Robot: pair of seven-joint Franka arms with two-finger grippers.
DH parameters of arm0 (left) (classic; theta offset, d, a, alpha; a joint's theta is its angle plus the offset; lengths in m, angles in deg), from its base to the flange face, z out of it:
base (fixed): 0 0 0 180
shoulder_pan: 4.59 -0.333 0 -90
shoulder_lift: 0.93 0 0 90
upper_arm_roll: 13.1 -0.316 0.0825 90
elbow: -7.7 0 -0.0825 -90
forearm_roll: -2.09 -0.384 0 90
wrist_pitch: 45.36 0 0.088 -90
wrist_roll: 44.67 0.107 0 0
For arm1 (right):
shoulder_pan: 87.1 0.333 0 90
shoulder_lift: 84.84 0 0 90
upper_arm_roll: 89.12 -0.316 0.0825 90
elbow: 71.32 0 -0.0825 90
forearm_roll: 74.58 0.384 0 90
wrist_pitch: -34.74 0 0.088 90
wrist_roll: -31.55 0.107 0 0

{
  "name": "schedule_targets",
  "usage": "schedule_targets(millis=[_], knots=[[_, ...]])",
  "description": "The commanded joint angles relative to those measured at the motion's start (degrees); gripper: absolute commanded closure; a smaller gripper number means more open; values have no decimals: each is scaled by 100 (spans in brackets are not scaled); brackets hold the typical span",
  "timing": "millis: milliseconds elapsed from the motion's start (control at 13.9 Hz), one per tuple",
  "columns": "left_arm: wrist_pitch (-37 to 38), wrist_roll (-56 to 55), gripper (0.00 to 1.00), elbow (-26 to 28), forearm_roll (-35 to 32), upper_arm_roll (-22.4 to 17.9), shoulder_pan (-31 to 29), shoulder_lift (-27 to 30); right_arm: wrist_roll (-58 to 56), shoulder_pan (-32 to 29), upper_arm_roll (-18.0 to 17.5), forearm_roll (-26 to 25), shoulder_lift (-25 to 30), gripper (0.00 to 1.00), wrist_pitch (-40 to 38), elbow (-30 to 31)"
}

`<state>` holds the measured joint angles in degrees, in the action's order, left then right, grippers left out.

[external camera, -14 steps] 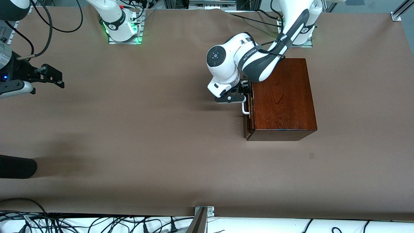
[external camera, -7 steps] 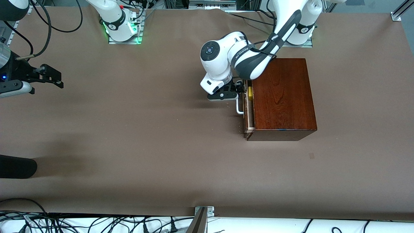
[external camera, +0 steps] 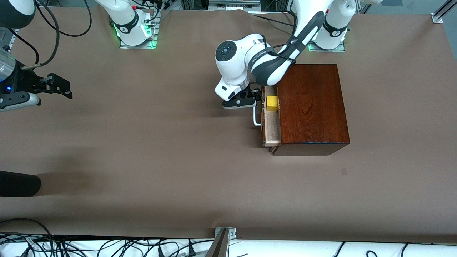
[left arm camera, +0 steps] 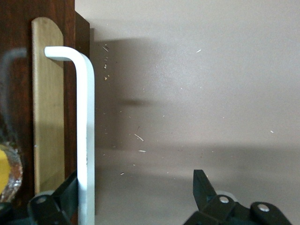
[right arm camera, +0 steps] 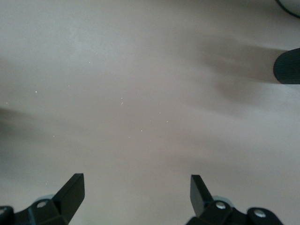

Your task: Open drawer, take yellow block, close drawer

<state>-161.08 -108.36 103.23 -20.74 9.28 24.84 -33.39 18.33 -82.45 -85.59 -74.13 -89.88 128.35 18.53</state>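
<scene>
white handle point(left arm camera: 86, 136) hooked by my spread left gripper point(left arm camera: 136, 197), drawer point(external camera: 271, 123) partly out right of centre; next, reach the yellow block point(external camera: 272, 102). right gripper point(right arm camera: 136, 197) waits open.

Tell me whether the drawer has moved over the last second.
Yes. The drawer has slid out of the wooden box, toward the right arm's end, exposing the yellow block.

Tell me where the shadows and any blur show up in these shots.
Front view: soft shadows fall on the table toward the right arm's end. Left wrist view: the white handle throws a dark band on the table; the yellow block is blurred. Right wrist view: hazy dark patches.
</scene>
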Motion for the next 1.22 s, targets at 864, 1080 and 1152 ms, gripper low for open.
schedule_targets(millis=[864, 1080, 1152], knots=[[891, 487, 0, -721, 192, 109, 29, 642, -163, 387, -151, 113, 30, 0, -89, -118], [1367, 1075, 0, -721, 516, 109, -471, 1178, -172, 405, -178, 122, 38, 0, -124, -83], [1516, 1478, 0, -721, 630, 109, -726, 1345, -103, 423, -230, 140, 30, 0, -246, -83]])
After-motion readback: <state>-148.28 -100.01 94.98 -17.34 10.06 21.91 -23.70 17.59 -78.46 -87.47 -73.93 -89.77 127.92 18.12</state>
